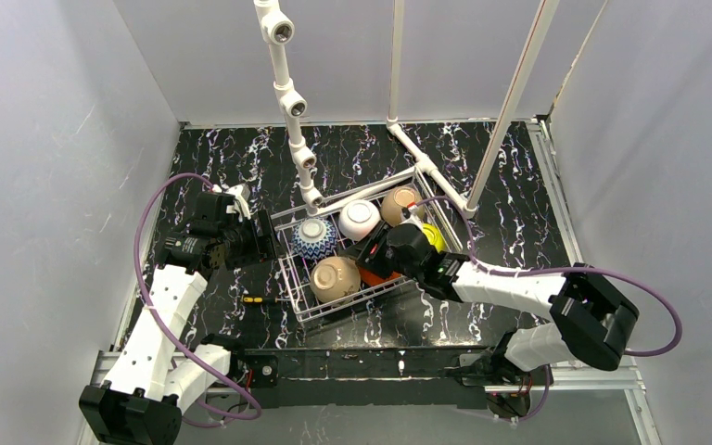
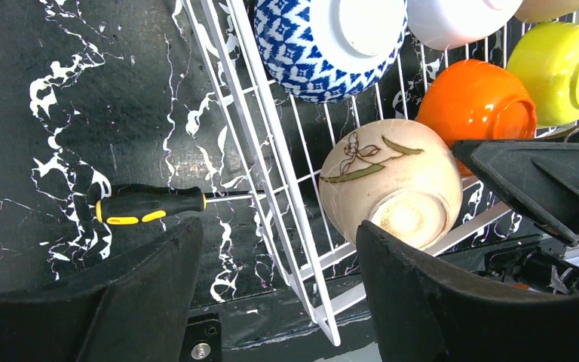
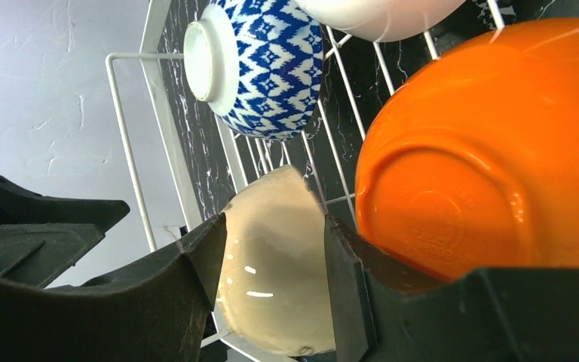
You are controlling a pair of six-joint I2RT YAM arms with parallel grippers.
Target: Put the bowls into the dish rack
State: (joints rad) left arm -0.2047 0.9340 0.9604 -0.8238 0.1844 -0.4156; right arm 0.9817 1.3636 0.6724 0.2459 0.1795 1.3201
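Hovering over a loaded rack

Left gripper point(image 2: 279, 245): fingers apart, rim wire of the dish rack point(image 1: 289, 278) between them; dropping could snag it. Right gripper point(image 3: 271, 226): fingers apart, clamping nothing, orange bowl point(image 3: 482, 143) just beside one finger; a sideways swing could knock it. All six bowls point(image 1: 336, 278) sit inside the rack.

Seen in the dish rack point(image 2: 285, 226): blue-and-white bowl point(image 2: 301, 53), white bowl point(image 2: 452, 23), orange bowl point(image 2: 475, 102), yellow-green bowl point(image 2: 558, 68), tan bowl point(image 2: 384, 181). Screwdriver point(image 2: 151, 205) is laid on table point(image 2: 45, 151), tip at rack wall. Left gripper point(image 2: 279, 249) jaws are spread, nothing held.
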